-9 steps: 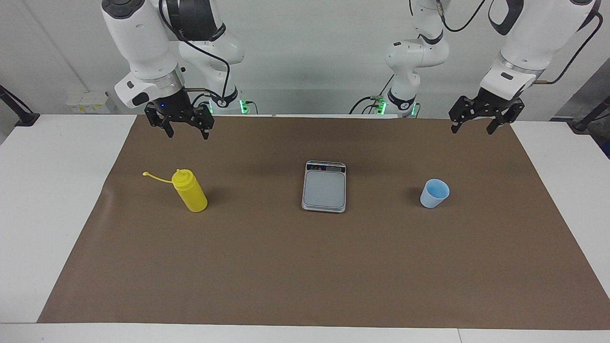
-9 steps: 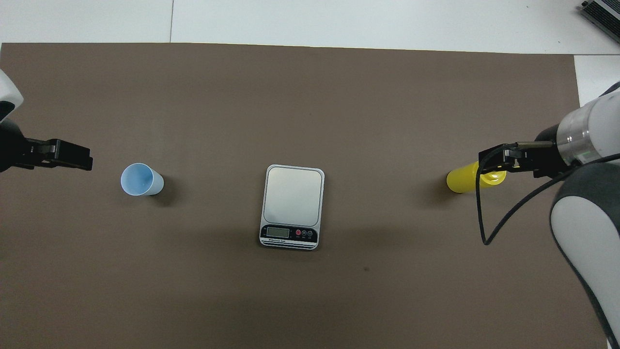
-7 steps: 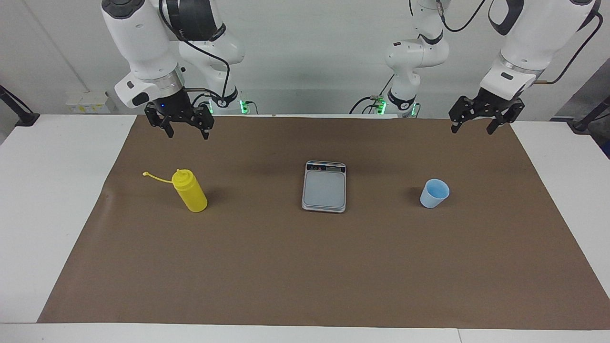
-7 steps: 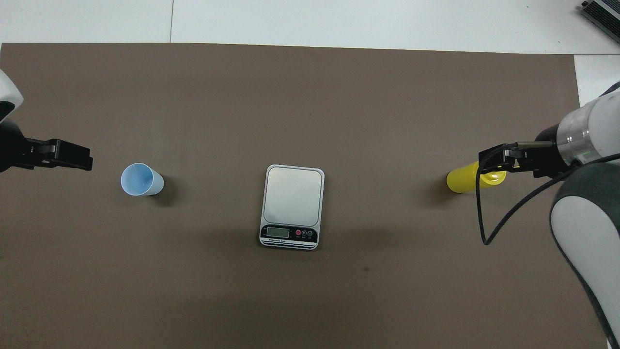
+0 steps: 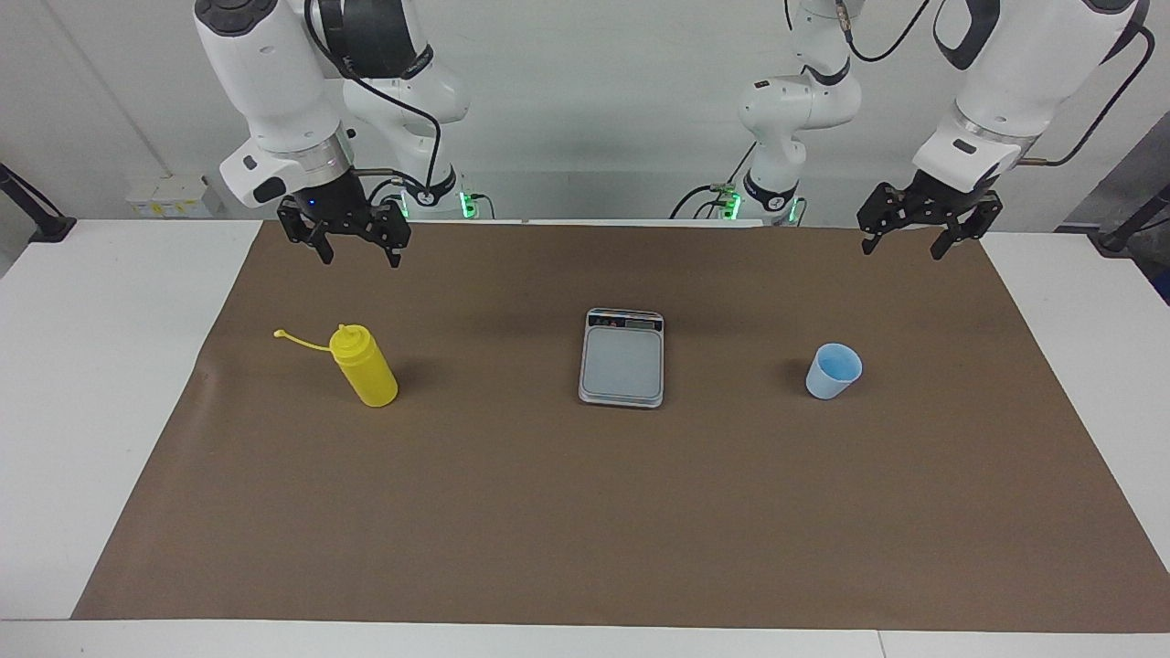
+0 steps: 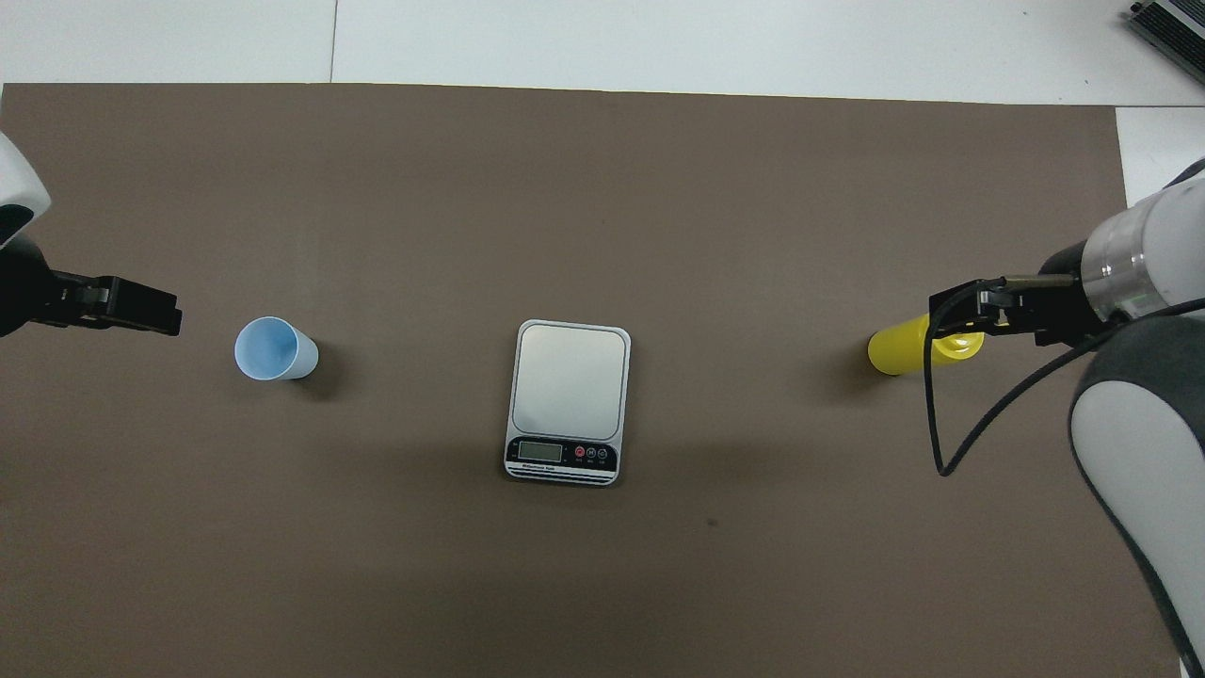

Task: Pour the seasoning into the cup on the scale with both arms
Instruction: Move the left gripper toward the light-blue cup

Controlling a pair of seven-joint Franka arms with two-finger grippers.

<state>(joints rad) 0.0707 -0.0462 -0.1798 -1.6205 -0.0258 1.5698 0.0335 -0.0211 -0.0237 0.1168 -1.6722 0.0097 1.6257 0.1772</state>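
Standing mid-frame: scale (image 5: 622,357), flanked by bottle (image 5: 364,366) and cup (image 5: 833,371); left hand (image 5: 917,235) and right hand (image 5: 355,245) spread, raised.

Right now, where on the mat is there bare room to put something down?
Bare brown mat lies between the scale and cup, between scale and yellow bottle, and farther from the robots than all three. Nowhere is crowded.
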